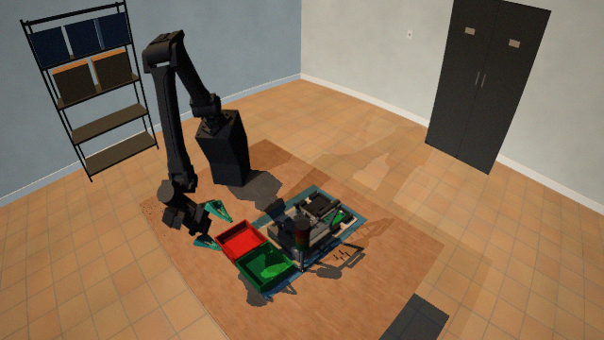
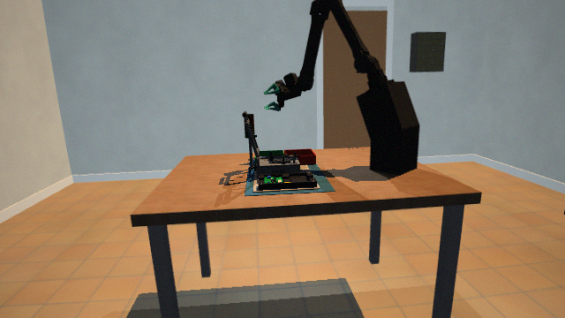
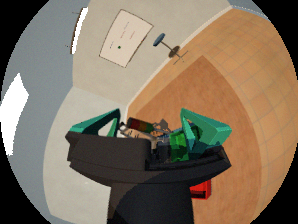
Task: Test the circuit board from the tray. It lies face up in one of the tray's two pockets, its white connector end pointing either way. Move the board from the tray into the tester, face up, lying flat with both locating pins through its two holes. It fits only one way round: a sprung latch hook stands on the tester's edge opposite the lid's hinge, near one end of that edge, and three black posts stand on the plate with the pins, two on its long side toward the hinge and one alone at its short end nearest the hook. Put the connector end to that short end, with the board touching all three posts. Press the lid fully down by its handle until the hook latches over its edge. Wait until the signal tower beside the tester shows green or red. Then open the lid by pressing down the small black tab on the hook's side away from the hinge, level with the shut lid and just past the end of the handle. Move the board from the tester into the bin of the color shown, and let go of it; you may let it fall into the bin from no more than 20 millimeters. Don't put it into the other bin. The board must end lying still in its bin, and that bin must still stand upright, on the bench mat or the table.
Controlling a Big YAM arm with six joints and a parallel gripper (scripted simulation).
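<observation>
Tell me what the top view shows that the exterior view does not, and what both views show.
Only the top view shows the shelf rack, the dark cabinet and the inside of the green bin. Only the exterior view shows the table's legs, the brown door, and the tool high above the bench. Both show the open, empty tool, the red bin and the signal tower.

Blue-grey and white walls, orange tile floor, metal shelf rack (image 1: 142, 77), dark double-door cabinet (image 1: 486, 85), wooden table (image 2: 199, 185).

Even, bright light; sharp shadows fall across the table (image 2: 199, 185); the wrist view is fisheye-warped.
</observation>
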